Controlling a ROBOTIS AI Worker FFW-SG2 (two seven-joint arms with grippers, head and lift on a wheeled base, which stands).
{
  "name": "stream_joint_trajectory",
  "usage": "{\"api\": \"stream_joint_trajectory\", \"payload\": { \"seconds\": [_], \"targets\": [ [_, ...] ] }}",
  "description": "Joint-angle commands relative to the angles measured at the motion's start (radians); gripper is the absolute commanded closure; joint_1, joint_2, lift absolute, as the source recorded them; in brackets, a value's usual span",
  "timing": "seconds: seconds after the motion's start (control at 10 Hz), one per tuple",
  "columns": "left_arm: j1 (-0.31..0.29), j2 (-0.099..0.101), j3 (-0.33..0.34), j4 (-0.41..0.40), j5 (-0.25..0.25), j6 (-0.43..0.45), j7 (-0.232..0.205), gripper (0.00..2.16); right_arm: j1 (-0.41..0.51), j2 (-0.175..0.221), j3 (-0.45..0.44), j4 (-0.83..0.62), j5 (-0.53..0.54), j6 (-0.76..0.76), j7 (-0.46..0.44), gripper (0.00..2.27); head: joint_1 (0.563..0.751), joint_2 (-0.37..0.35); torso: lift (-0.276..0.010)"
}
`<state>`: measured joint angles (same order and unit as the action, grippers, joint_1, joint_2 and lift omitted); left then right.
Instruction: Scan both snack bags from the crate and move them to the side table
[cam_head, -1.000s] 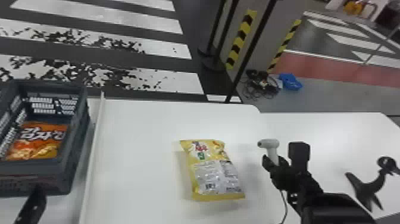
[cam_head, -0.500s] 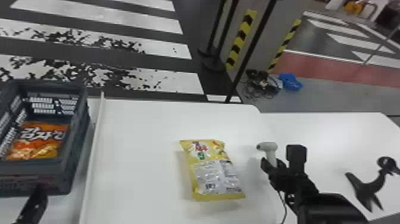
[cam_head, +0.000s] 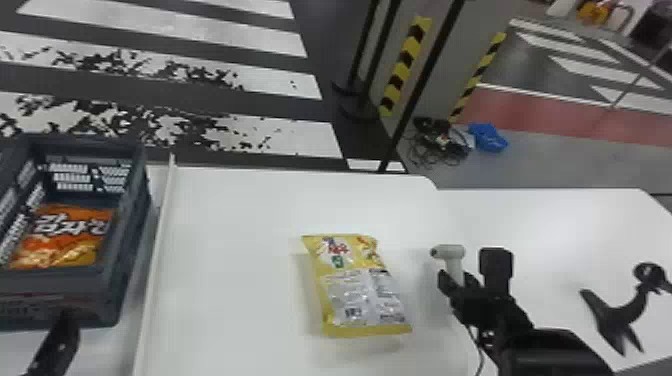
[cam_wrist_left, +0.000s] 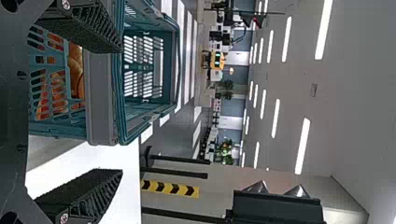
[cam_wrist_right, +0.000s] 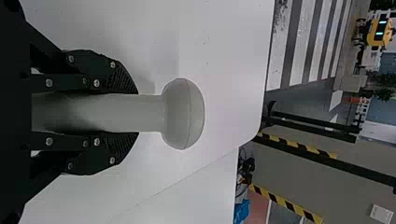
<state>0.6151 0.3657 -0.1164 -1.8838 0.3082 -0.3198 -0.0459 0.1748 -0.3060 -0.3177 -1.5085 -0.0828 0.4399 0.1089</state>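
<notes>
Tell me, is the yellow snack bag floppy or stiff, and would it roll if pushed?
The yellow snack bag would probably bend a little, since its shiny wrapper looks creased. It seems unlikely to roll, because it lies on its broad side.

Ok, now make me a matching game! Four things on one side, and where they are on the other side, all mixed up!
1. yellow snack bag
2. black stand
3. orange snack bag
4. white scanner

A. inside the dark crate
B. handle clamped between the right jaws
C. lying on the white table, between crate and scanner
D. farthest right of the four in the head view

Right pairs: 1-C, 2-D, 3-A, 4-B
</notes>
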Motion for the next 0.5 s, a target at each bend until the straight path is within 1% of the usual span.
{"api": "stream_joint_trajectory", "payload": {
  "seconds": [0.0, 0.1, 0.2, 0.3, 0.4],
  "targets": [
    [-0.001, 0.001, -0.002, 0.000, 0.002, 0.000, 0.000, 0.08, 0.000, -0.001, 0.005, 0.011, 0.000, -0.008, 0.000, 2.25, 0.695, -0.350, -0.099],
    [-0.001, 0.001, -0.003, 0.000, 0.002, 0.000, 0.000, 0.08, 0.000, -0.001, 0.008, 0.019, 0.000, -0.020, 0.000, 2.22, 0.695, -0.350, -0.099],
    [-0.001, 0.002, -0.005, 0.000, 0.002, 0.000, 0.000, 0.08, 0.000, 0.001, 0.009, 0.030, -0.002, -0.060, 0.000, 2.02, 0.695, -0.350, -0.099],
    [-0.001, 0.004, -0.005, -0.001, 0.002, 0.000, 0.000, 0.08, 0.002, 0.001, 0.011, 0.034, -0.002, -0.072, -0.002, 1.92, 0.695, -0.350, -0.099],
    [-0.001, 0.004, -0.006, -0.001, 0.002, 0.000, 0.000, 0.08, 0.003, 0.001, 0.011, 0.039, -0.002, -0.079, -0.002, 1.74, 0.695, -0.350, -0.099]
  ]
}}
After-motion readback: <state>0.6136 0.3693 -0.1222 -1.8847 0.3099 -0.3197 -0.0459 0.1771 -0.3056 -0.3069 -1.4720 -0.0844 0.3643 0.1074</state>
